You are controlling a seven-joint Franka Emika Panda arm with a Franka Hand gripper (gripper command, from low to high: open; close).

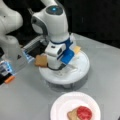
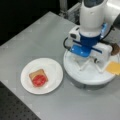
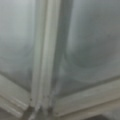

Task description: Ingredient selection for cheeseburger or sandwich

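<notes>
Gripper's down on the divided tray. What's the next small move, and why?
Probably lift the gripper slightly and shift toward the cheese square: it sits low on the divided tray with no piece seen under it, and the plate holds only toast and tomato disc.

My white-and-blue gripper (image 2: 90,65) hangs over a white tray (image 2: 82,75); yellow cheese (image 2: 113,68), brown toast (image 1: 41,60), red tomato (image 2: 39,80), white plate (image 2: 53,72), grey table (image 2: 37,37).

Two toast squares (image 1: 41,60), one tomato disc (image 1: 84,113), one cheese square (image 2: 114,68), one plate (image 2: 53,72).
</notes>
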